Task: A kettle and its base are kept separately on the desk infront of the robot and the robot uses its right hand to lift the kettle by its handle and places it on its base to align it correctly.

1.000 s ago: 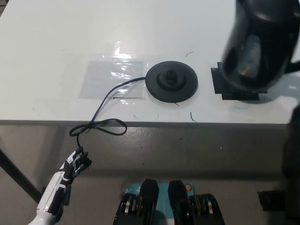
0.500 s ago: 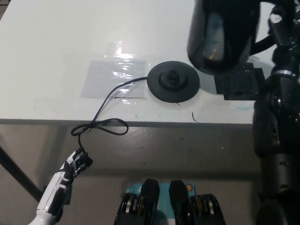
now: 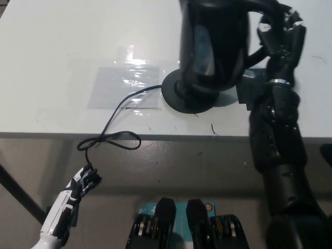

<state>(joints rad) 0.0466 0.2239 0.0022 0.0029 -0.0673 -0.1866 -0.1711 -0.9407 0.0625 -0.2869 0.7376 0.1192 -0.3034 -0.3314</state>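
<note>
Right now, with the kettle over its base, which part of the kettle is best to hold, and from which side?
Hold the kettle by its handle, coming from the robot's right. The handle sticks out on that side, clear of the round body, and the right hand is already closed on it there. The base and its cord lie to the left, so that side is less free.

Single head view only; scene seen from above, aimed steeply down at near desk point(image 3: 62, 46) edge, floor below included

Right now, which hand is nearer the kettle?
Right. The right hand grips the kettle by its handle; the left hand hangs below the desk edge, far left.
</note>
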